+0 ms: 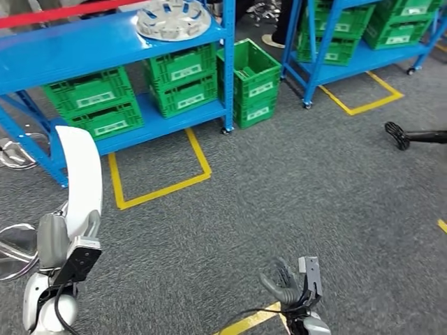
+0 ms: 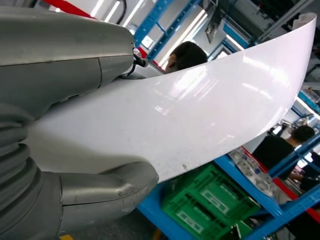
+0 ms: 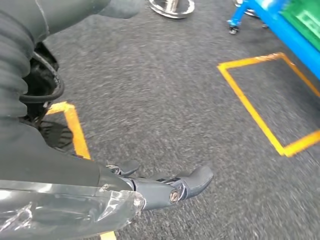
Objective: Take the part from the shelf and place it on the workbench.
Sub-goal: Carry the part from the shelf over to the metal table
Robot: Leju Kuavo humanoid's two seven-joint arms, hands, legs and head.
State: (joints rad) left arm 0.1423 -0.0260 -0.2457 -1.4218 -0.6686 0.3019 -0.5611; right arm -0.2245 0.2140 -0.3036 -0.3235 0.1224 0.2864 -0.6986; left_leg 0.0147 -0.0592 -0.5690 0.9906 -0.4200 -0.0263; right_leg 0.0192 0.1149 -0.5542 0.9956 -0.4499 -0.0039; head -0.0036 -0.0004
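While the left hand grips a curved white panel, the panel stands upright above the wrist, at the lower left of the head view over grey carpet. From the left wrist view, the thumb presses one face of the white panel and the fingers close over the other face. Right hand hangs low over the carpet, holding nothing; its fingers are extended and lightly curled, apart from the thumb. Blue shelf stands beyond, green crates on its lower level, a silver wheel cover on its upper level near the right edge. Yellow tape rectangle marks the carpet just before the shelf.
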